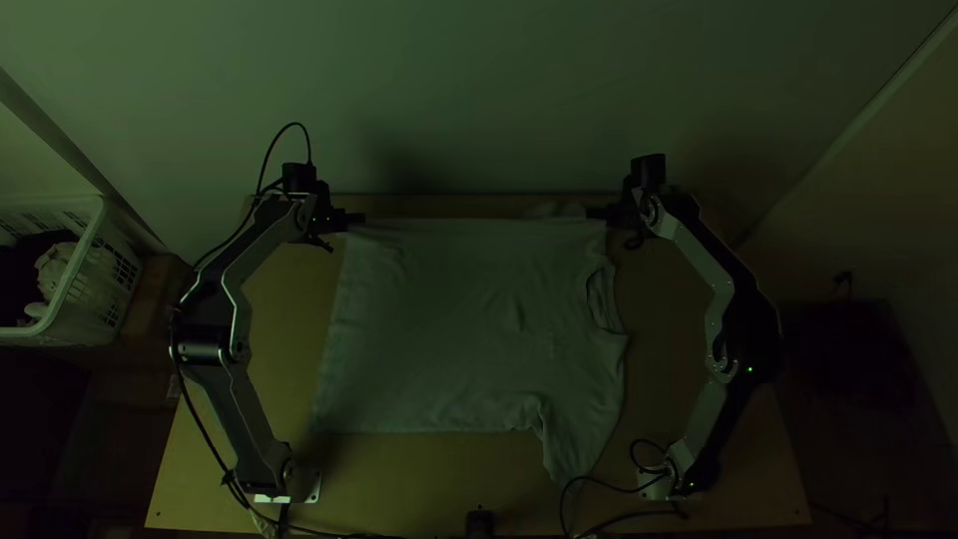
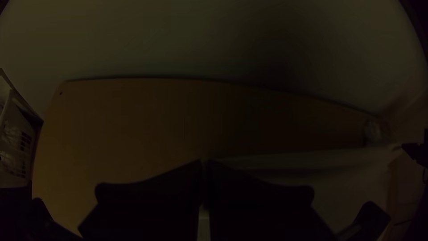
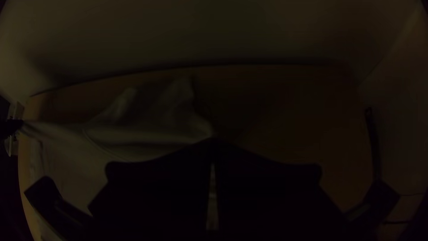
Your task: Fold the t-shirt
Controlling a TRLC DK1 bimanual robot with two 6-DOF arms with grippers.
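the t-shirt (image 1: 459, 329) lies spread on the table (image 1: 279, 319), its far edge stretched straight between both arms. the left gripper (image 1: 359, 219) is clamped on the far corner at the hem end, and the right gripper (image 1: 593, 213) pinches cloth near the shoulder, past the collar (image 1: 603, 304).

the step in hand is probably folding that far edge toward the near one. if one arm leads the other, the cloth would skew and the halves would miss each other. pulling too hard sideways could slip a corner free, since each grip looks small. the far sleeve (image 3: 178, 96) hangs loose beyond the held edge, so it could end up crumpled inside the fold. the near sleeve (image 1: 574, 439) points toward a cable (image 1: 614, 488); dragging the shirt that way could snag it.
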